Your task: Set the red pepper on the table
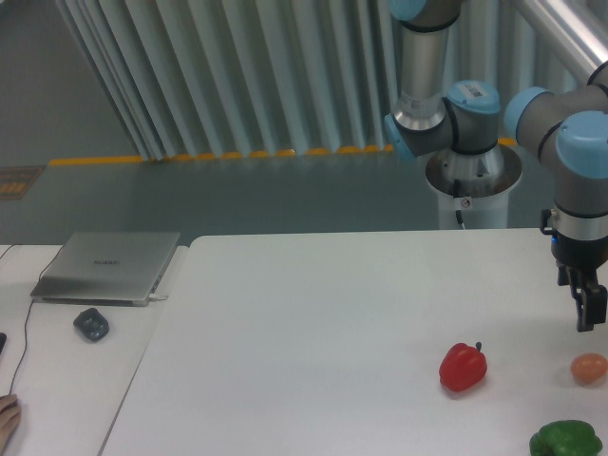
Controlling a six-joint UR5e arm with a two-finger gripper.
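The green pepper (566, 439) is cut off at the tabletop's (313, 332) near right corner. The red pepper (463, 367) sits free; whether the empty pincer (588, 318) is released or clenched is unclear.

A green bell pepper (566, 440) sits at the lower right edge, partly cut off. Just above it lies a small orange-brown egg-shaped thing (589, 368). On the adjoining white desk (66, 380) at left, a closed grey laptop (107, 267) rests near a dark, blurry object, possibly a mouse (91, 325).
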